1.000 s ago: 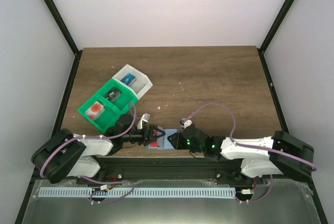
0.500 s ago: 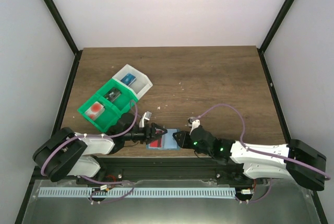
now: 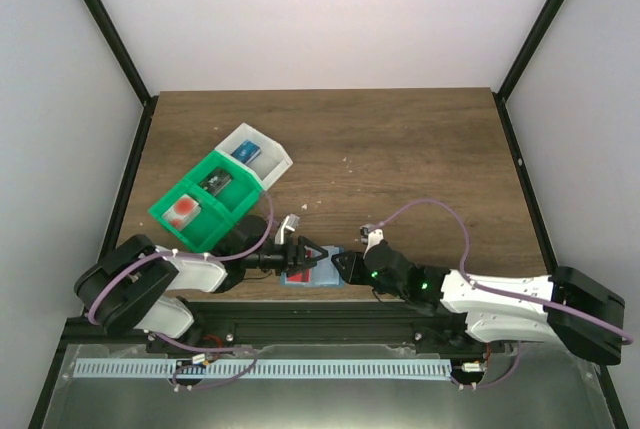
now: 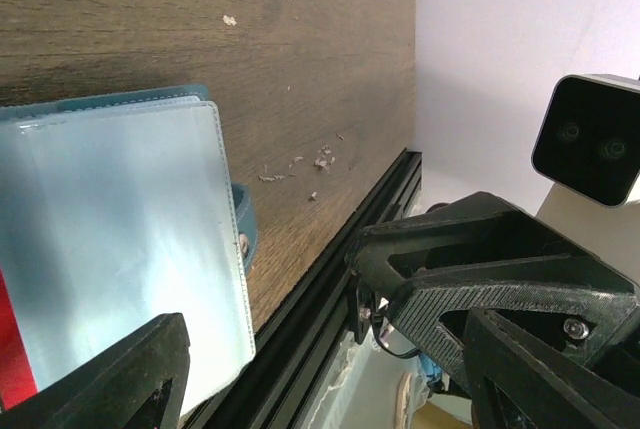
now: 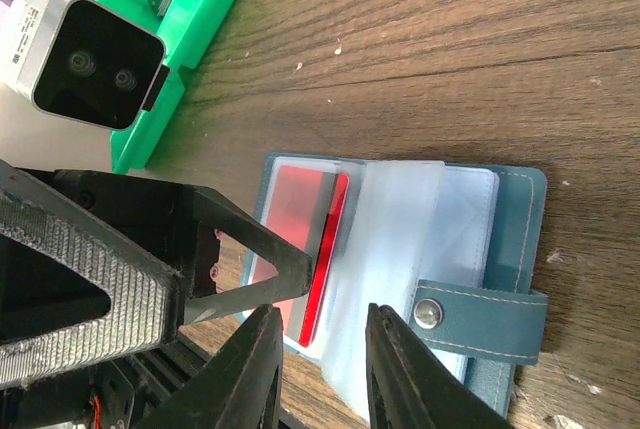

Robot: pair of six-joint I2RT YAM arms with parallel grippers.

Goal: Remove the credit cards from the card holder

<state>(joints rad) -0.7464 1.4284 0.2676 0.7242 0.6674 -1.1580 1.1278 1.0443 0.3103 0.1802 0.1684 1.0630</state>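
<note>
The teal card holder (image 3: 318,274) lies open at the table's near edge, its snap strap (image 5: 480,311) hanging off the right side. In the right wrist view a red credit card (image 5: 322,249) sticks partly out of the clear sleeves (image 5: 400,239) on the holder's (image 5: 515,209) left half. My left gripper (image 3: 303,253) is open, its fingertips held above the holder. My right gripper (image 3: 345,267) is open and empty, its jaws hovering above the holder's right side. In the left wrist view (image 4: 330,389) I see a clear sleeve (image 4: 110,249) and a sliver of red.
A green-and-white compartment tray (image 3: 215,189) with small items stands behind and left of the holder, and shows in the right wrist view (image 5: 190,9). The black rail (image 4: 320,299) runs along the table's near edge just beside the holder. White crumbs dot the wood.
The right arm has stretched out low along the near edge, its gripper staying at the holder's right side. The left gripper has shifted right over the holder's left half.
</note>
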